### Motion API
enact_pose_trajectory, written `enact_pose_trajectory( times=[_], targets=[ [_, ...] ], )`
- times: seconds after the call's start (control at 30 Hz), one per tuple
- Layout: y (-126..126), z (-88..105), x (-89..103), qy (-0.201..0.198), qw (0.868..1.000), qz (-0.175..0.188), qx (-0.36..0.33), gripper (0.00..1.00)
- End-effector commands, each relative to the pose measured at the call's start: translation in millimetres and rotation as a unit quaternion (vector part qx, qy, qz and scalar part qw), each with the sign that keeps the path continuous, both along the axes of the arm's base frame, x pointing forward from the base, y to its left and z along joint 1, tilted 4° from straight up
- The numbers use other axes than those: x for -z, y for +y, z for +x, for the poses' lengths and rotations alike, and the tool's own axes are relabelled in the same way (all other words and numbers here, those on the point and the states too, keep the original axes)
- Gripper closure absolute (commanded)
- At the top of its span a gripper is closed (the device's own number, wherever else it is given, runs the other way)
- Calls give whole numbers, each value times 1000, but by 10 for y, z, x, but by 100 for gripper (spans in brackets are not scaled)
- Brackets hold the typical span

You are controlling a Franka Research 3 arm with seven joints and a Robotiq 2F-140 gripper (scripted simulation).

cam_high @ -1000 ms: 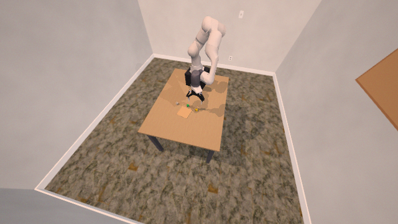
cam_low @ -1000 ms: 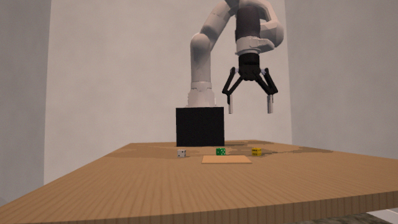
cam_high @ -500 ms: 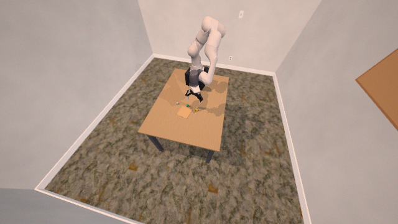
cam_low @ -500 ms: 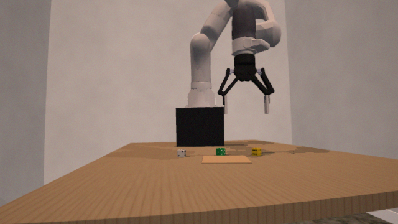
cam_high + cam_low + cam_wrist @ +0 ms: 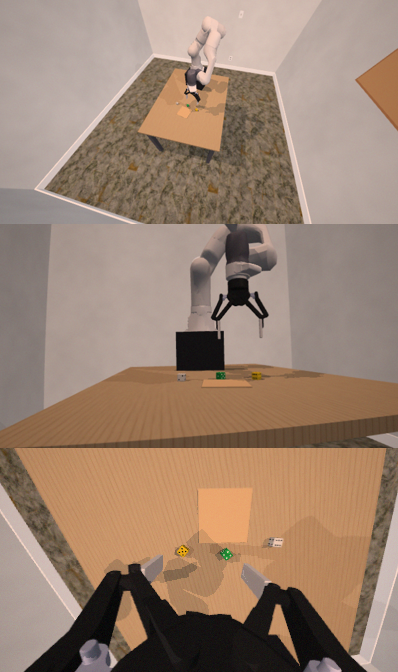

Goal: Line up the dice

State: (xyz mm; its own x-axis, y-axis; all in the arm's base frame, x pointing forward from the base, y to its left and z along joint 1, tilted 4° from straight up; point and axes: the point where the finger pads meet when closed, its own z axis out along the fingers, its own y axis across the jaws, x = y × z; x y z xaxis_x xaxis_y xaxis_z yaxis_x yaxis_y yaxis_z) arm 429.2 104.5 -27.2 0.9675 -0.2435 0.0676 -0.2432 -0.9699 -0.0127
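Above the near part of the table [image 5: 186,130] [image 5: 199,410] [image 5: 125,498], the gripper [image 5: 192,99] [image 5: 240,337] [image 5: 202,566] hangs with its fingers spread wide and nothing between them. All three dice lie off the mat [image 5: 184,112] [image 5: 226,384] [image 5: 225,513]: the green die [image 5: 188,105] [image 5: 221,376] [image 5: 226,554] just beside its near edge, the yellow die [image 5: 196,109] [image 5: 256,376] [image 5: 182,551] to the robot's left, the white die [image 5: 177,103] [image 5: 181,377] [image 5: 275,542] to its right.

The step in hand looks like lining up a first pick. Settle the numbers first: yellow's top seems a five, green's probably a four, white's too small to read surely. The lowest belongs nearest the base [image 5: 183,364].

Turn the fingers square to a pair of die faces, as green and yellow sit askew; closing across corners could twist or tip them. Centre before descending straight, grip gently below the top, and keep the die level. Set it down softly, leaving finger room for its neighbours and not nudging the mat.

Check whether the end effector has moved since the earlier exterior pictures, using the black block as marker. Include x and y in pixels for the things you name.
Yes: the end effector [image 5: 192,100] [image 5: 240,338] [image 5: 202,566] has shifted picture-left, one finger now overlapping the black block [image 5: 201,86] [image 5: 199,351] at its right edge.
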Motion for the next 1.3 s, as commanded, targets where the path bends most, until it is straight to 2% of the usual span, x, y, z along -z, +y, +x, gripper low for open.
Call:
enact_pose_trajectory(
  times=[0.0, 0.2, 0.43, 0.5, 0.83, 1.27],
  targets=[
    [-107, -38, 15, 2, 996, 5, 87, 0],
    [-241, -71, 23, 2, 989, 9, 149, 0],
    [-416, -121, 32, 1, 973, 14, 232, 0],
    [-416, -121, 32, 1, 973, 14, 232, 0],
    [-667, -206, 43, -2, 937, 22, 349, 0],
    [-684, -212, 44, -2, 934, 22, 357, 0]
  ],
)
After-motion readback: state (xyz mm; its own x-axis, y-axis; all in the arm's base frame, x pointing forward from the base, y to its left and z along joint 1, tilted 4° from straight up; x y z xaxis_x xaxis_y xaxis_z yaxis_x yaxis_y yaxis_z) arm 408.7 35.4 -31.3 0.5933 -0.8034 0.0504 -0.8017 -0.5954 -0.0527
